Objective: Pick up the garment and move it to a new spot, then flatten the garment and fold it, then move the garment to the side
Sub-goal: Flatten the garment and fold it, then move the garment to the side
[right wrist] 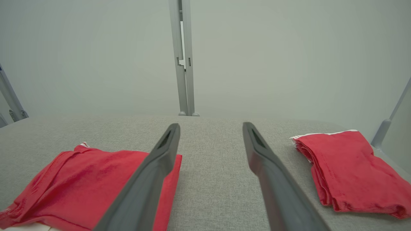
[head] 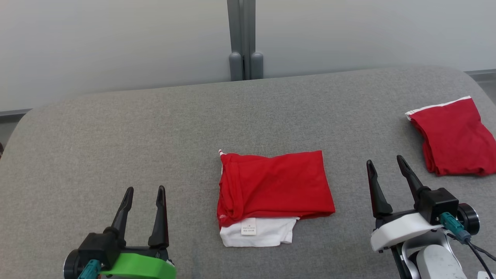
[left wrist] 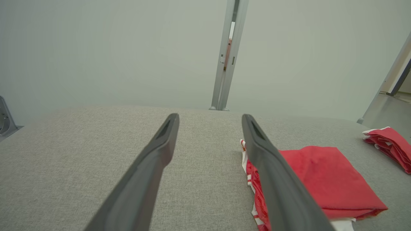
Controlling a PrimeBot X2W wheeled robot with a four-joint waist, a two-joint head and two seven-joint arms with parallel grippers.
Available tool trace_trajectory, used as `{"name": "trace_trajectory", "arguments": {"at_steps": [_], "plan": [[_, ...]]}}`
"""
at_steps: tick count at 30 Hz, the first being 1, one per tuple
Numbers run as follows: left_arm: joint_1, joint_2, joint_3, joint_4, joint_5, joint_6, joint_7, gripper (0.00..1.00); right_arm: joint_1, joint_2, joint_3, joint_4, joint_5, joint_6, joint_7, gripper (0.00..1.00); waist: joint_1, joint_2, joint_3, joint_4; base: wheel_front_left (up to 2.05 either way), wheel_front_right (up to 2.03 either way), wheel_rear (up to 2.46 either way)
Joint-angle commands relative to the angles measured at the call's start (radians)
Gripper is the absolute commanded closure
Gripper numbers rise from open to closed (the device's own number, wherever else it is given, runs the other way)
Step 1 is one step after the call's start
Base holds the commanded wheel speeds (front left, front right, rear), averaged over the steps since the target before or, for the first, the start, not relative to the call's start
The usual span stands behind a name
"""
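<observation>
At the near edge of the counter we have both grippers low and idle. The left gripper is at lower left, jaws wide apart, nothing between them. The right gripper is at lower right, likewise wide apart and empty. Neither touches cloth.

Between them and a bit further in, the garment lies mid-counter. It is red and looks folded into a rough rectangle, with a white layer poking out under its near edge and a label on that. Its left side is bunched, with the seams rolled over. The left gripper is well apart from it; the right gripper is nearer its right side but clear.

Further out to the right, a second red garment sits folded near the counter's right edge. Behind everything are pale wall panels and a grey post.

We judge the fold done or nearly so, and the move to the side not yet done. Risks from here:
- A pinch that takes only the top red layer would peel the stack open.
- A lift from one side only would let the other half sag and unfold.
- Dragging over the rough grey cover would ruck the white layer underneath.
- A set-down too far right would land on the second red garment or slide off the rounded edge.
- The bunched left side may snag a gripper.
</observation>
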Motion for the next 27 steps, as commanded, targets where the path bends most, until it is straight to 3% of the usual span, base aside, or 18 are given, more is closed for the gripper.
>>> {"name": "trace_trajectory", "arguments": {"at_steps": [1,12,22,27], "plan": [[0.004,0.003,0.0,0.0,0.004,-0.004,0.0,0.0,0.013,0.001,-0.003,-0.003,-0.007,0.0,-0.003,0.0,0.0,0.0,0.002,0.001,0.0,0.0,0.0],[-0.046,0.003,-0.034,0.004,0.02,-0.017,0.0,0.0,-0.038,0.005,0.014,0.082,0.004,0.0,-0.003,0.0,0.0,0.0,0.089,0.042,0.0,0.0,0.0],[-0.102,0.003,-0.069,0.02,0.022,-0.026,0.0,0.0,-0.153,0.004,0.042,0.312,0.024,0.0,-0.001,0.0,0.0,0.0,0.172,0.129,0.0,0.0,0.0],[-0.114,0.003,-0.086,0.026,0.016,-0.029,0.0,0.0,-0.213,0.004,0.039,0.44,0.09,0.0,0.004,0.0,0.0,0.0,0.186,0.171,0.0,0.0,0.0]]}}
